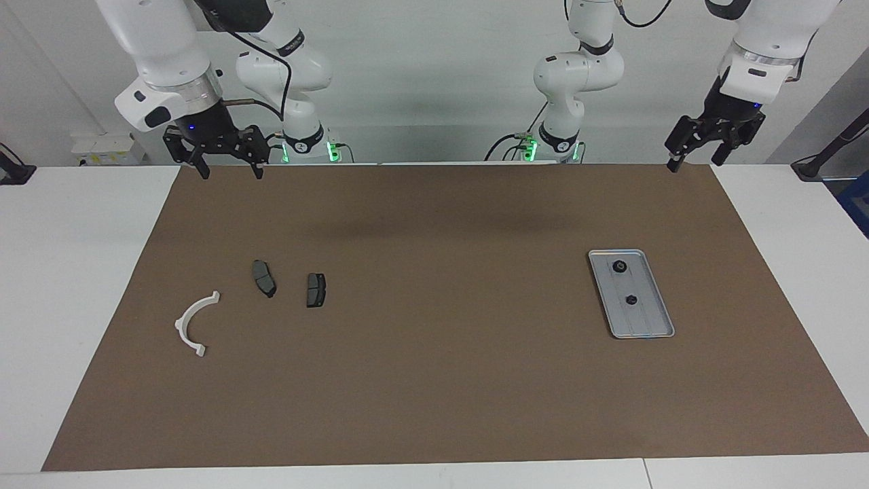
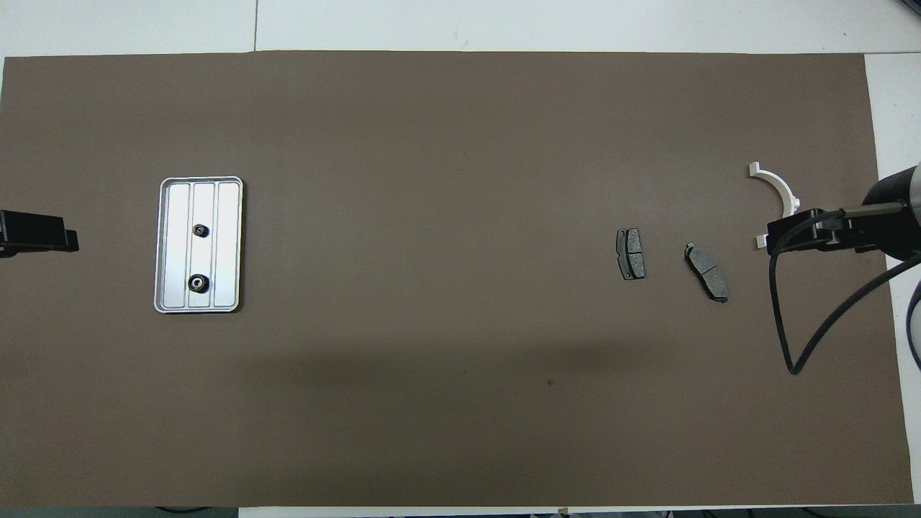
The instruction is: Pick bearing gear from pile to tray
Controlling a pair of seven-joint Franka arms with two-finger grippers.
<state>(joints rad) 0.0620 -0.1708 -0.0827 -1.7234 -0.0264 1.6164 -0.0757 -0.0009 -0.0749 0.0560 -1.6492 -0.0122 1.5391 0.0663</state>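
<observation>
The silver tray point(image 1: 646, 324) point(image 2: 227, 216) lies toward the left arm's end of the table. In it rest two small black bearing gears point(image 1: 618, 266) point(image 1: 630, 299) point(image 2: 201, 230) point(image 2: 196, 283). The pile lies toward the right arm's end: a white arc point(image 1: 195, 322) point(image 2: 777, 188) and two dark brake-pad pieces point(image 1: 263, 278) point(image 1: 316, 290) point(image 2: 631, 253) point(image 2: 706, 272). My left gripper point(image 1: 694, 161) point(image 2: 39, 239) hangs open and empty, high over the mat's left side, about midway between front and back, well clear of the tray. My right gripper point(image 1: 231, 171) point(image 2: 806, 237) waits open and empty, high over the mat's right side, about midway between front and back.
A brown mat point(image 1: 441, 380) covers most of the white table point(image 1: 68, 272). A black cable point(image 2: 791, 338) loops down from the right arm over the mat. Nothing lies on the mat between the tray and the pile.
</observation>
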